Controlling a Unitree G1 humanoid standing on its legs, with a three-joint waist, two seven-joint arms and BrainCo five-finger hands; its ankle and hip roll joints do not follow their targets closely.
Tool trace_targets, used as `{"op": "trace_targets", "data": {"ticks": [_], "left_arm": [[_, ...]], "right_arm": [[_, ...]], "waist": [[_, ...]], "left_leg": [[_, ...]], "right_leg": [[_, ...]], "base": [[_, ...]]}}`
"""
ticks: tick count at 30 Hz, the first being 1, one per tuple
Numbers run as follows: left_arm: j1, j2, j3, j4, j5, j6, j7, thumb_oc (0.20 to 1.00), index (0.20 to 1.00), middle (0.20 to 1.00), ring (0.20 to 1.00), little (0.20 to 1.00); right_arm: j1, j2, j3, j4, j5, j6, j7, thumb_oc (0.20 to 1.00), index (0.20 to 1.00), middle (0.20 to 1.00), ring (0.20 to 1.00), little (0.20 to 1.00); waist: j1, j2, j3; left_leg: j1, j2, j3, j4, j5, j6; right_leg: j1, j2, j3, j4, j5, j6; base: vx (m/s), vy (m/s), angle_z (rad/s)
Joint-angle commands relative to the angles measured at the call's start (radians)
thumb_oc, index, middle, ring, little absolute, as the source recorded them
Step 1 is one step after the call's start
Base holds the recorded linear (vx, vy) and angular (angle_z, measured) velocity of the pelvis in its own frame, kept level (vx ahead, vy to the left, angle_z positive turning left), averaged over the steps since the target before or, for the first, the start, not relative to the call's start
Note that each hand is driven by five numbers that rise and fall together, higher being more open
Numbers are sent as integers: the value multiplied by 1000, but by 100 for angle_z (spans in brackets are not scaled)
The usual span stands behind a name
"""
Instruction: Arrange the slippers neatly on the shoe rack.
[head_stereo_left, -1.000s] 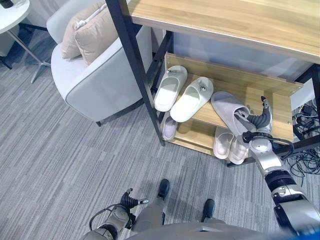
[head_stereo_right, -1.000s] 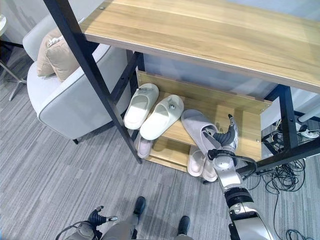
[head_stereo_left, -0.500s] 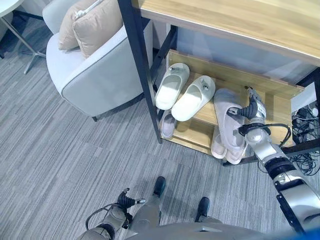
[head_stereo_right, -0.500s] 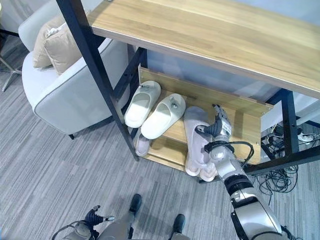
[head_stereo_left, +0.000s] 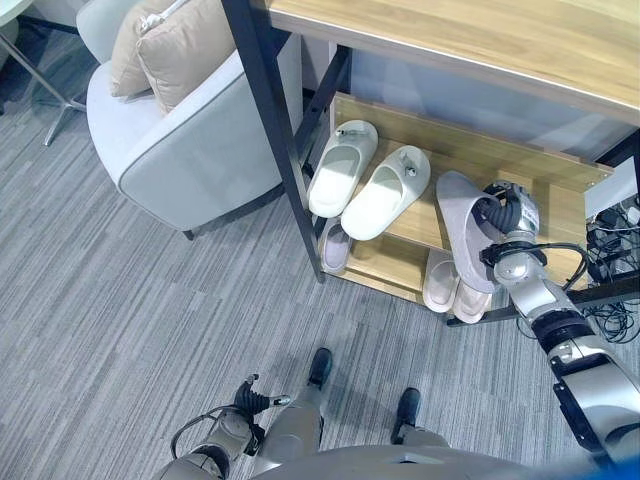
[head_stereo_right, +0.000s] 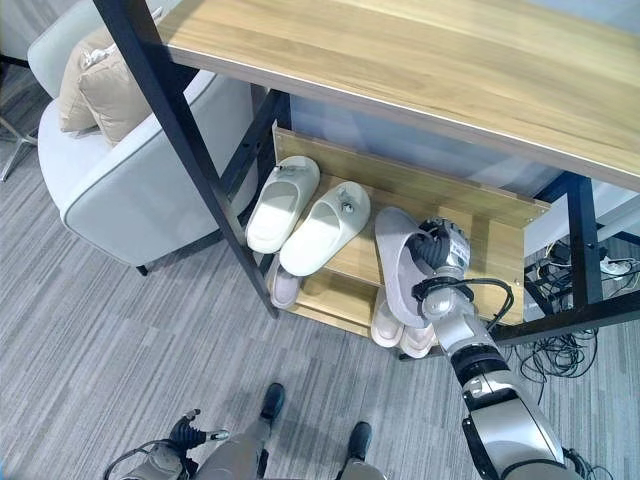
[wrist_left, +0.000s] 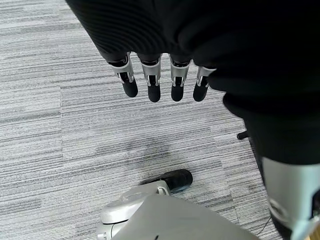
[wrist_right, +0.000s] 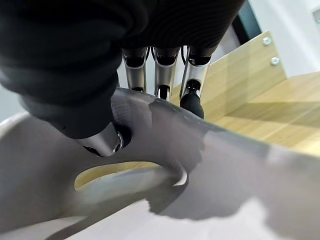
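The right hand has its fingers and thumb pinched on the upper band of a grey foam slipper, which stands tipped on its side edge over the right part of the wooden shoe rack's upper shelf; the hand covers the slipper's opening, so how far the fingers reach inside is hard to make out. Below it, a pale pink pair of slippers on the lower shelf is partly hidden by the grey slipper and the shelf edge. To the left, a white pair of slide slippers lies flat on the upper shelf, with another pale slipper beneath, partly hidden under the upper shelf, beside the black frame post. The light wooden desk top spans the far side above the rack. The left hand hangs low over the grey carpet floor, fingers straight and relaxed.

Half a second ago the grey slipper lay flatter with its sole down; now it is turned up on edge, and the right hand has rolled with it.
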Motion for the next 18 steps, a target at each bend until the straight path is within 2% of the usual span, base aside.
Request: {"op": "trace_targets", "data": {"ticks": [1, 4, 7, 9, 10, 11, 14, 15, 16, 17, 18], "left_arm": [[-20, -48, 24, 92, 28, -1, 6, 1000, 1000, 1000, 1000, 1000], [3, -43, 61, 96, 47, 3, 5, 1000, 1000, 1000, 1000, 1000], [33, -30, 102, 92, 73, 9, -8, 1000, 1000, 1000, 1000, 1000], [38, -31, 109, 89, 77, 9, -4, 1000, 1000, 1000, 1000, 1000], [41, -26, 123, 83, 67, 8, -8, 1000, 1000, 1000, 1000, 1000], [68, -30, 111, 71, 74, 2, -7, 1000, 1000, 1000, 1000, 1000], [88, -17, 109, 49, 106, -7, -3, 1000, 1000, 1000, 1000, 1000], [91, -10, 114, 41, 107, -12, 4, 1000, 1000, 1000, 1000, 1000], [95, -7, 117, 38, 103, -16, 4, 1000, 1000, 1000, 1000, 1000], [98, -8, 116, 35, 104, -19, 2, 1000, 1000, 1000, 1000, 1000], [101, -11, 118, 38, 105, -21, 1, 1000, 1000, 1000, 1000, 1000]], "right_arm": [[26, -41, -28, -67, -27, -24, -48, 200, 200, 200, 200, 200], [163, -47, -87, -237, -81, -38, -21, 200, 200, 200, 200, 200], [349, -37, -119, -403, -143, -65, 52, 200, 200, 200, 200, 200], [391, -32, -123, -431, -158, -70, 67, 200, 200, 200, 200, 200], [443, -19, -115, -452, -161, -82, 88, 200, 200, 200, 200, 200], [447, 0, -119, -424, -146, -85, 75, 200, 200, 200, 200, 200], [509, 26, -83, -428, -177, -103, 87, 200, 200, 200, 200, 200], [560, 24, -74, -431, -195, -116, 98, 200, 200, 200, 200, 200], [579, 24, -66, -406, -199, -120, 89, 200, 200, 200, 200, 200], [593, 32, -65, -389, -197, -121, 82, 200, 200, 200, 200, 200], [597, 31, -65, -373, -197, -121, 73, 200, 200, 200, 200, 200]], "waist": [[9, -11, -7], [-6, -14, -26], [-31, -12, -30], [-37, -9, -26], [-45, -1, -15], [-34, 4, -3], [-40, 4, 39], [-51, -2, 44], [-52, 0, 42], [-58, -1, 46], [-61, -7, 44]], "left_leg": [[101, 18, 100, 6, -189, 11], [152, 13, 111, 6, -211, 24], [210, 3, 141, 70, -269, 52], [221, -2, 148, 88, -279, 59], [240, -8, 158, 108, -290, 73], [242, -8, 150, 116, -289, 77], [250, -2, 134, 139, -285, 81], [258, -11, 126, 131, -274, 81], [263, -23, 128, 123, -266, 81], [265, -33, 118, 131, -262, 75], [259, -41, 109, 150, -268, 72]], "right_leg": [[19, -43, 48, 37, -2, 37], [50, -46, 64, 50, -11, 46], [72, -57, 107, 140, -43, 47], [74, -64, 115, 171, -43, 49], [60, -73, 131, 254, -40, 52], [51, -72, 126, 296, -51, 43], [-4, -7, 164, 433, -122, 12], [-43, 75, 162, 454, -143, -12], [-73, 114, 110, 450, -144, -22], [-92, 141, 92, 434, -155, -44], [-51, 147, 91, 395, -161, -51]], "base": [[26, 61, -8], [84, 107, -12], [81, 167, -39], [18, 139, -68], [-7, 168, -55], [-56, 128, -25], [-94, 27, 5], [-61, 2, 48], [-41, -8, 49], [8, -37, 41], [24, -82, 49]]}}
